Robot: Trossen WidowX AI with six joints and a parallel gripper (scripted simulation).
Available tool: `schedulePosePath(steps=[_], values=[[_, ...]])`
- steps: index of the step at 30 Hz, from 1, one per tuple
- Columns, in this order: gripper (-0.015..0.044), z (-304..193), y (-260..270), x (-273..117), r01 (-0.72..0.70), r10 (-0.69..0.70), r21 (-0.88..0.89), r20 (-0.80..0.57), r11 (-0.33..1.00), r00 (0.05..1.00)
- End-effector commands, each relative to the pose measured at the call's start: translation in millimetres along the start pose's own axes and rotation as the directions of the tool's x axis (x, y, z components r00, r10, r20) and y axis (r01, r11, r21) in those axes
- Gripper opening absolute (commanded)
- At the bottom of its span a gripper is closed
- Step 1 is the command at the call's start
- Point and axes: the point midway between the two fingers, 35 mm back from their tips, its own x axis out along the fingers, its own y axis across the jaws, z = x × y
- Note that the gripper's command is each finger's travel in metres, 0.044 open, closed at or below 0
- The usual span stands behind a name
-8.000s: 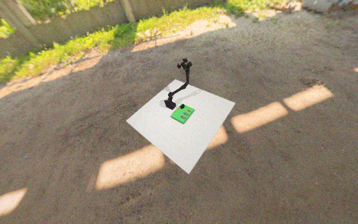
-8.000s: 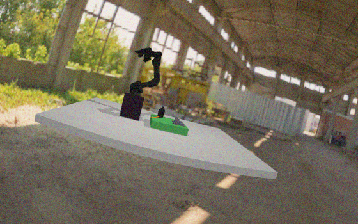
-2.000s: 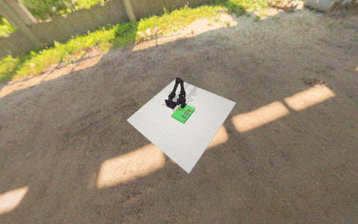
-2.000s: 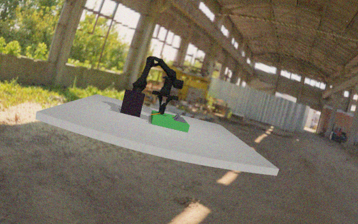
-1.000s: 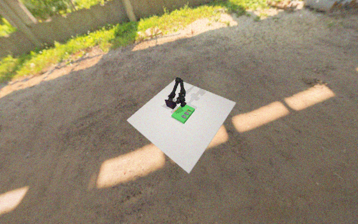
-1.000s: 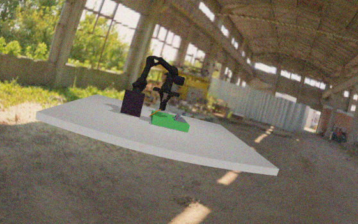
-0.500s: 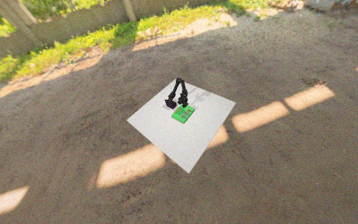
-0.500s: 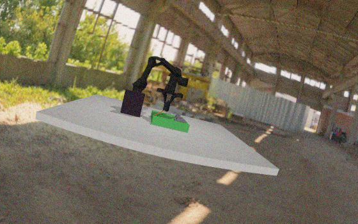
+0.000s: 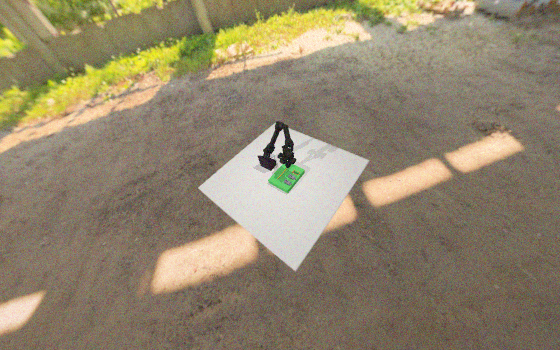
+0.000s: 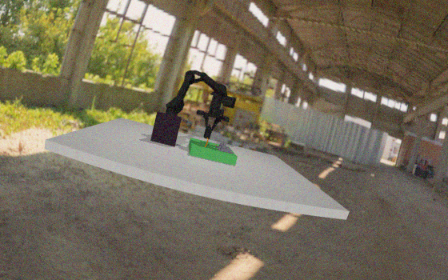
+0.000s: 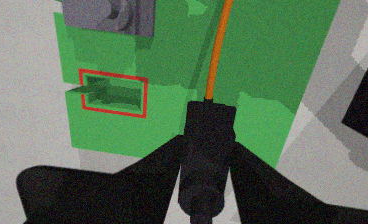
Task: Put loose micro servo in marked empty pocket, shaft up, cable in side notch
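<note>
The loose black servo (image 11: 210, 120) is clamped in my gripper (image 11: 206, 144) (image 10: 207, 136) (image 9: 289, 164), above the green deck (image 11: 265, 130) (image 10: 211, 154) (image 9: 277, 183). Its round, narrower end points to the bottom of the wrist view. Its orange cable (image 11: 214, 65) (image 10: 206, 142) leaves the opposite end and hangs toward the deck. The empty pocket (image 11: 122, 95), with a red outline (image 11: 146, 97) and a notch at its left, lies left of the servo in the wrist view. The fingers hide the servo's sides; its ears are hard to make out.
A grey servo (image 11: 85, 15) is seated in the deck beyond the pocket. Grey servos (image 9: 289, 180) also show on the deck in the top view. The arm's dark base (image 10: 166, 129) (image 9: 267, 162) stands near the deck on the white table (image 10: 127, 156) (image 9: 294, 230).
</note>
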Motion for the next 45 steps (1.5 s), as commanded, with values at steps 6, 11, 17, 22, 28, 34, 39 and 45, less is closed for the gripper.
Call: schedulePosePath(steps=[6, 11, 17, 22, 28, 34, 39, 45], values=[[0.0, -1.2, 1.5, -1.3, -0.005, 0.005, -0.293, -0.003, 0.956, 1.0], [0.0, -1.3, 1.5, -1.3, -0.006, 0.005, -0.454, -0.003, 0.891, 1.0], [0.0, -1.3, 1.5, -1.3, -0.006, 0.005, -0.628, -0.003, 0.778, 1.0], [0.0, -1.3, 1.5, -1.3, -0.005, 0.005, -0.753, -0.003, 0.658, 1.0], [0.0, -1.3, 1.5, -1.3, -0.005, 0.005, -0.873, -0.003, 0.487, 1.0], [0.0, -1.3, 1.5, -1.3, -0.004, 0.005, -0.955, -0.003, 0.296, 1.0], [0.0, -1.3, 1.5, -1.3, -0.004, 0.005, -0.992, -0.003, 0.126, 1.0], [0.0, -1.3, 1.5, -1.3, -0.003, 0.005, -0.999, -0.003, 0.04, 1.0]])
